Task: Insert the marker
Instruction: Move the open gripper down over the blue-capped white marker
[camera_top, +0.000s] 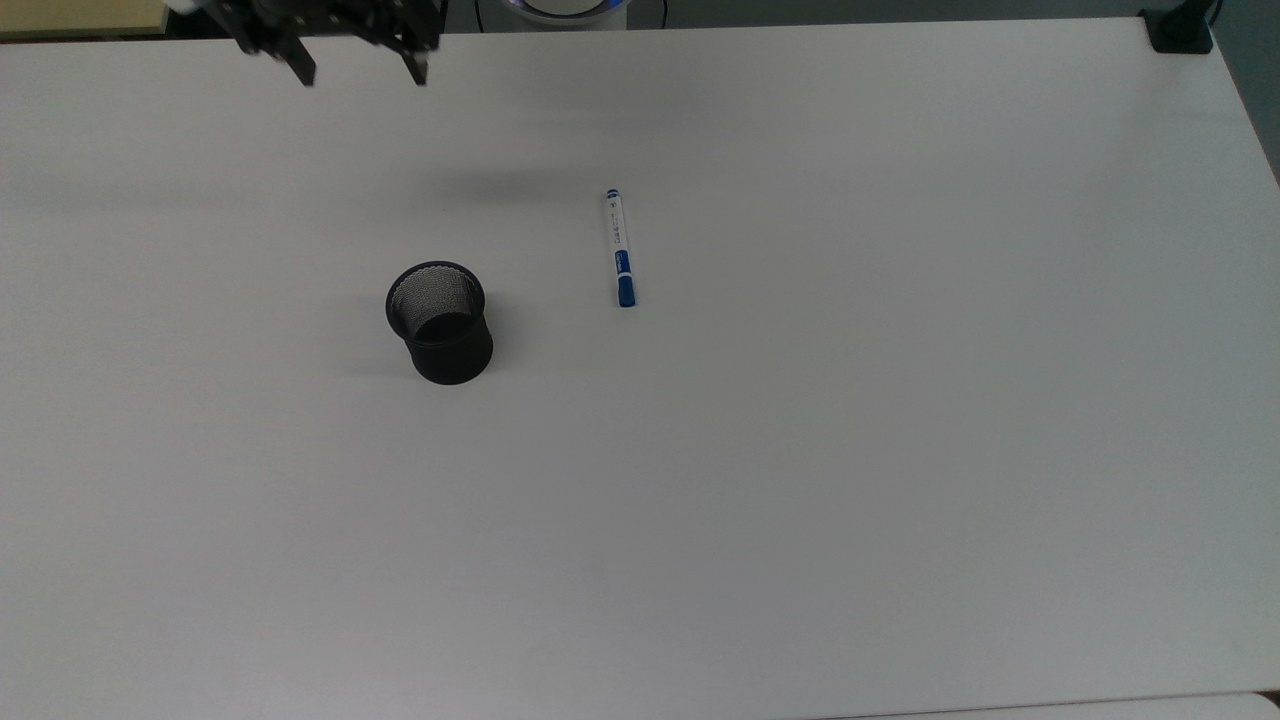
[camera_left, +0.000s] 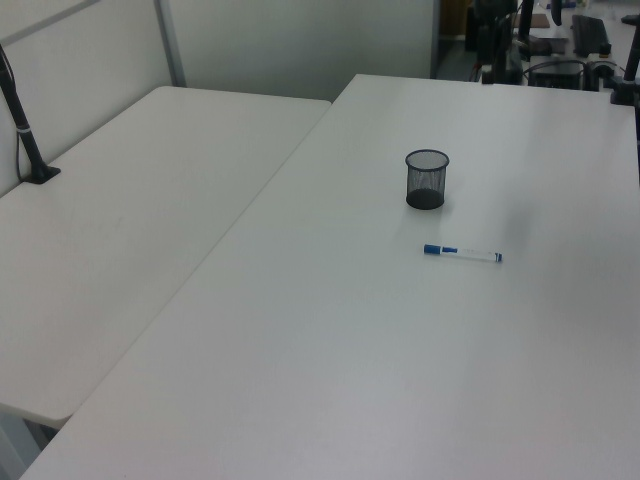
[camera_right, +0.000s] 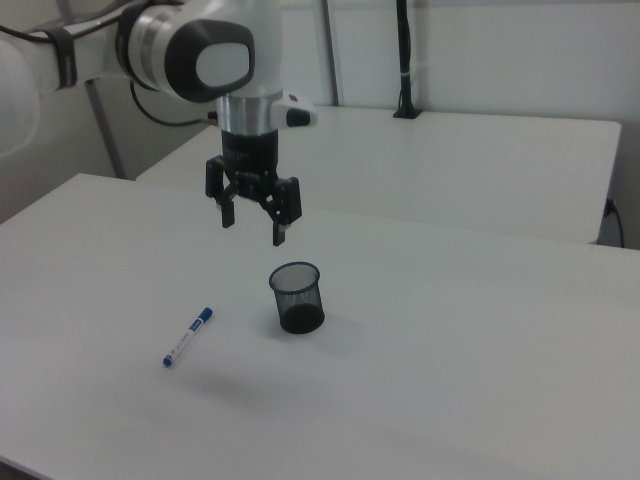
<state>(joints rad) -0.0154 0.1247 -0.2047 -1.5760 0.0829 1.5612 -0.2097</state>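
The marker (camera_top: 620, 248) lies flat on the white table (camera_top: 800, 500), its blue cap toward the top view's bottom. A black mesh cup (camera_top: 440, 322) stands upright to the top view's left of it. My gripper (camera_top: 360, 78) hangs open and empty high over the table's far edge, up and to the top view's left of the cup. In the right view the gripper (camera_right: 253, 230) hovers well above the table, above and behind the cup (camera_right: 297, 298), with the marker (camera_right: 188, 337) lower left. The left view has the marker (camera_left: 462, 253) in front of the cup (camera_left: 427, 180).
A black clamp (camera_top: 1180, 30) sits on the table's far right corner in the top view. A second white table (camera_left: 120, 220) adjoins on the left view's left, with a black post (camera_left: 25, 130) on it. The arm's base (camera_top: 565, 10) is at the far edge.
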